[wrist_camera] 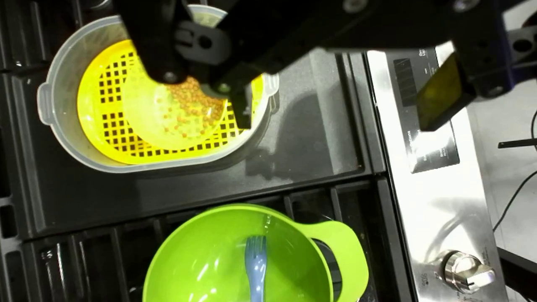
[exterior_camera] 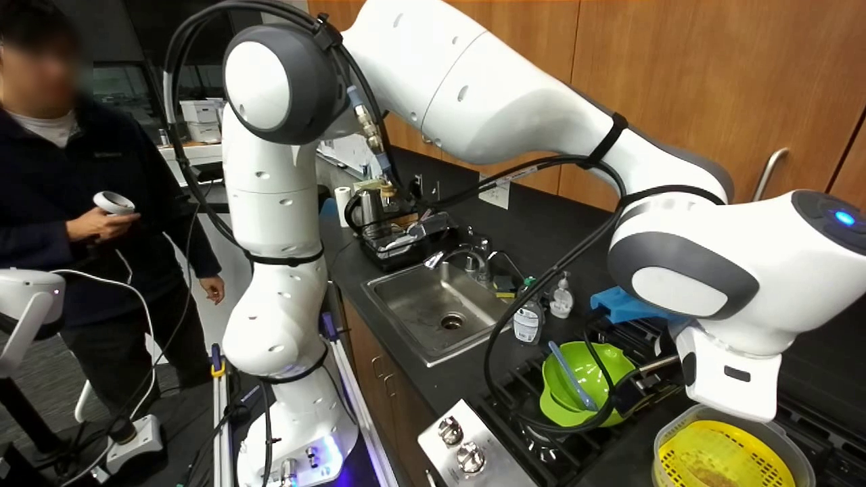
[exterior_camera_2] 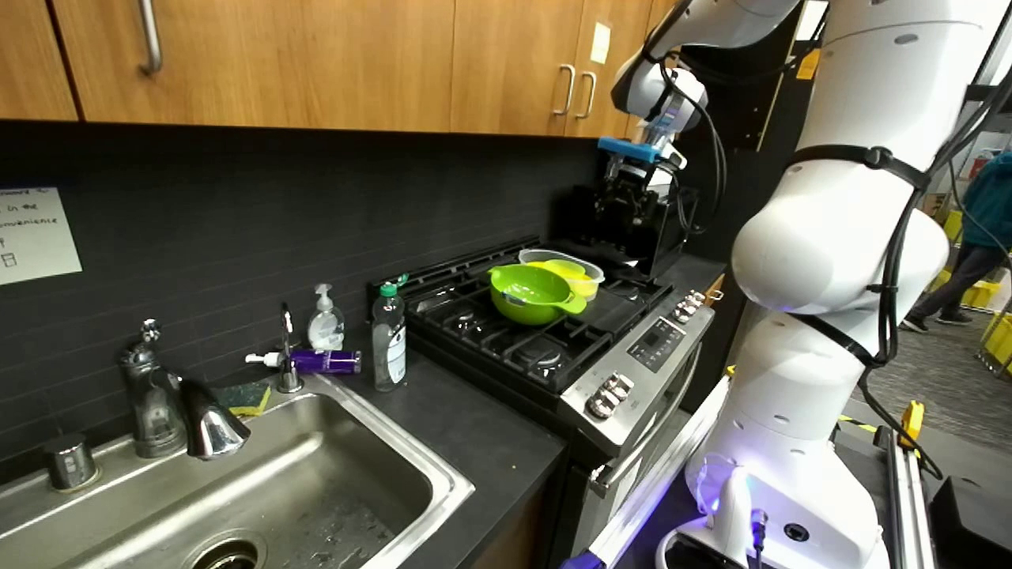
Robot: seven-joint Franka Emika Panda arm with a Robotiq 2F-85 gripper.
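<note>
My gripper [wrist_camera: 342, 105] is open and empty, its fingers wide apart. In an exterior view the gripper [exterior_camera_2: 624, 209] hangs above the stove, pointing down. Under its left finger in the wrist view is a clear oval tub [wrist_camera: 65, 88] holding a yellow colander [wrist_camera: 90, 126]. A pale yellow bowl [wrist_camera: 142, 113] with small orange-brown pellets [wrist_camera: 197, 100] sits in the colander. A green bowl [wrist_camera: 201, 260] with a looped handle stands beside the tub; a blue fork [wrist_camera: 256, 268] lies in it. The green bowl shows in both exterior views [exterior_camera: 595, 358] [exterior_camera_2: 526, 300].
The stove has black grates and a steel control panel [exterior_camera_2: 581, 407] with knobs [wrist_camera: 465, 272]. A sink [exterior_camera_2: 455, 482] with a faucet [exterior_camera_2: 209, 419] lies beside it. A green-capped bottle [exterior_camera_2: 389, 340] and a soap pump [exterior_camera_2: 326, 320] stand between. Wooden cabinets [exterior_camera_2: 300, 63] hang above. A person [exterior_camera: 40, 203] stands behind the arm.
</note>
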